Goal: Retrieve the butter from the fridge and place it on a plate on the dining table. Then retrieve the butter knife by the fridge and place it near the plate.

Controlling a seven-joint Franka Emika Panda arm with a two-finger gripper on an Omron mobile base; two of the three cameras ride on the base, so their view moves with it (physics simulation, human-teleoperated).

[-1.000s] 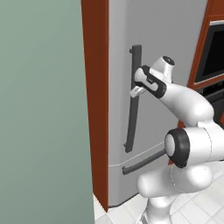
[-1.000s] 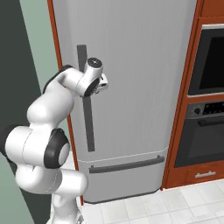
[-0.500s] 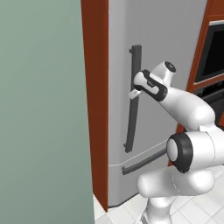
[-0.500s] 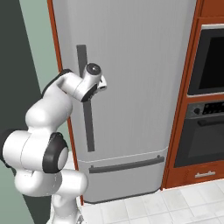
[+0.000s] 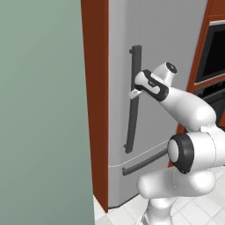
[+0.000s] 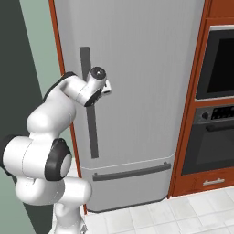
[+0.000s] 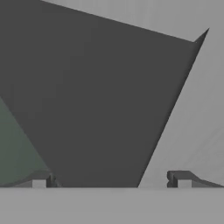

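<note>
The fridge [image 5: 176, 44] [image 6: 146, 91] is a tall light-grey appliance, and its door is shut. My gripper [image 5: 134, 93] [image 7: 111, 179] is open at the upper part of the long dark vertical handle [image 5: 130, 127] [image 6: 93, 132]. In the hand view the dark handle [image 7: 100, 96] lies very close between the two spread fingertips [image 7: 41, 180]. The fingers are not closed on it. The butter, the plate, the dining table and the butter knife are out of view.
A horizontal drawer handle [image 5: 145, 160] [image 6: 132, 172] runs across the fridge's lower part. A red-brown cabinet panel [image 5: 94, 88] and a green wall [image 5: 39, 110] stand left of the fridge. A built-in oven [image 6: 215, 132] is at the right, above a tiled floor [image 6: 183, 215].
The hand has crept slightly closer to the vertical handle. The jaws have stayed open and the door has stayed shut.
</note>
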